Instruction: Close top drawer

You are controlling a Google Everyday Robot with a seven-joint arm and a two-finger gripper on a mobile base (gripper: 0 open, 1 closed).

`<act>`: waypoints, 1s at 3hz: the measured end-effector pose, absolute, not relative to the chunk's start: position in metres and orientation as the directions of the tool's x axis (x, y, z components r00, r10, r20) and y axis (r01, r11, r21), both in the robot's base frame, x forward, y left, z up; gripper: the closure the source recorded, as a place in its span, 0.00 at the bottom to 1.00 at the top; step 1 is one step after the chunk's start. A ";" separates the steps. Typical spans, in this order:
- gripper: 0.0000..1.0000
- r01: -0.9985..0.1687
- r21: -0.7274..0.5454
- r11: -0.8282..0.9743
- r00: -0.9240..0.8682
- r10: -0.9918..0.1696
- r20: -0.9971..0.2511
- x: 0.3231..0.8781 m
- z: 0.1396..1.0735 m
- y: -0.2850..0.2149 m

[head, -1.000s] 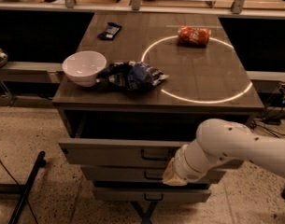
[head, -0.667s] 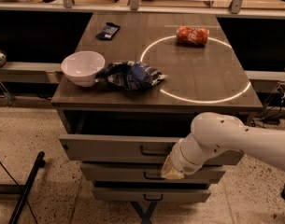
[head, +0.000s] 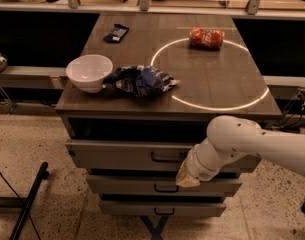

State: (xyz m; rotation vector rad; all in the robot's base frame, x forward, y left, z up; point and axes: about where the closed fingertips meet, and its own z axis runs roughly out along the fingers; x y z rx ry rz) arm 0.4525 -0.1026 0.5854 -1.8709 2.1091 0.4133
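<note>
Cabinet (head: 212,84): the top drawer is carried directly under its tabletop. A dark gap is seen between the tabletop and the drawer front, so the drawer is judged to be partly out.
Arm (head: 252,141): it is brought in from the right of the top drawer and laid across the drawer's right half. This is probably so that a push can be directed straight into the front.
Top drawer (head: 112,155): it is the uppermost of three grey fronts and stands forward of the two below it. The closing is judged not yet done.
Lower drawers (head: 127,185): they are stacked beneath the top drawer and set further back.
Crumpled bag (head: 139,80): it lies on the tabletop above the top drawer's middle, clear of the drawer's travel.
White bowl (head: 89,72): it sits above the top drawer's left part, touching the bag.
Red can (head: 206,37): it lies on its side, well behind the top drawer.
Gripper (head: 188,176): it is held low against the top drawer's front, just right of centre. Whether it is spread or pressed together cannot be told, as it is hidden by the wrist.
Handle (head: 164,158): it is at the centre of the top drawer's front, just left of the gripper. It is not seen to be grasped, and a push would not need it.
</note>
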 end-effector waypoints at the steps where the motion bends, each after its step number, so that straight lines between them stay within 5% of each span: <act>1: 1.00 -0.991 0.020 0.135 -0.131 -0.904 -0.408 0.462 0.584 -0.113; 3: 1.00 -0.981 -0.003 0.196 -0.176 -0.885 -0.430 0.478 0.585 -0.132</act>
